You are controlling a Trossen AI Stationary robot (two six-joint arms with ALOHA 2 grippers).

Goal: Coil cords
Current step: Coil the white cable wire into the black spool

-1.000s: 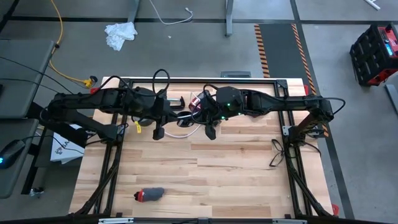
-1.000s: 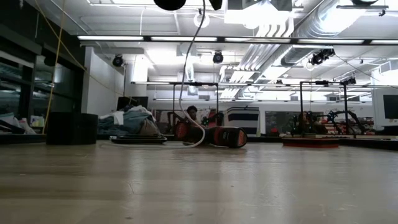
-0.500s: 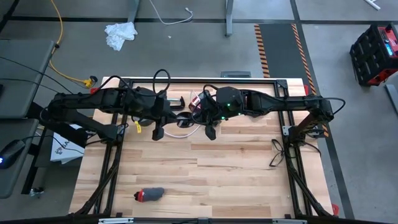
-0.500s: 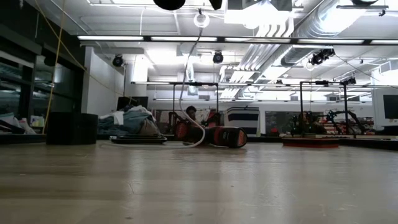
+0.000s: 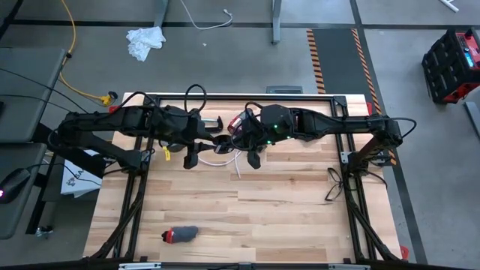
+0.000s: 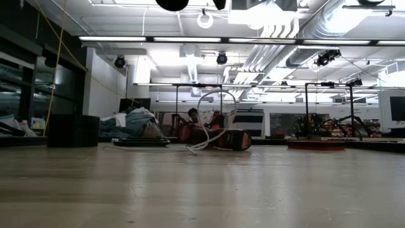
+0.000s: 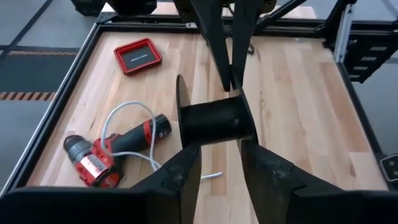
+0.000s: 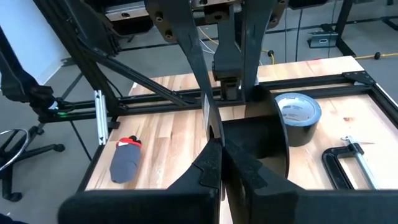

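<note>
The butcher-block table [image 5: 285, 217] is pale planked wood inside a black metal frame. The two dark arms meet above the middle of its far edge. The left gripper [image 7: 217, 152] is letting go of a matte black spool [image 7: 214, 121], a short fat cylinder with a thin round flange, its broad fingers parted. The right gripper [image 8: 221, 146] is clenched on the flange, its fingers nearly together. Under them, near the far edge, lies a red and black drill [image 7: 106, 152]. The cords, a thin white cable [image 5: 238, 166], arch in a loose loop over the drill and trail onto the wood, with one end lying free toward the table's middle. A glossy grey tape roll [image 8: 298, 112], a steel clamp [image 8: 351, 158] and a shallow red square tray [image 7: 137, 56] also sit at the far edge.
</note>
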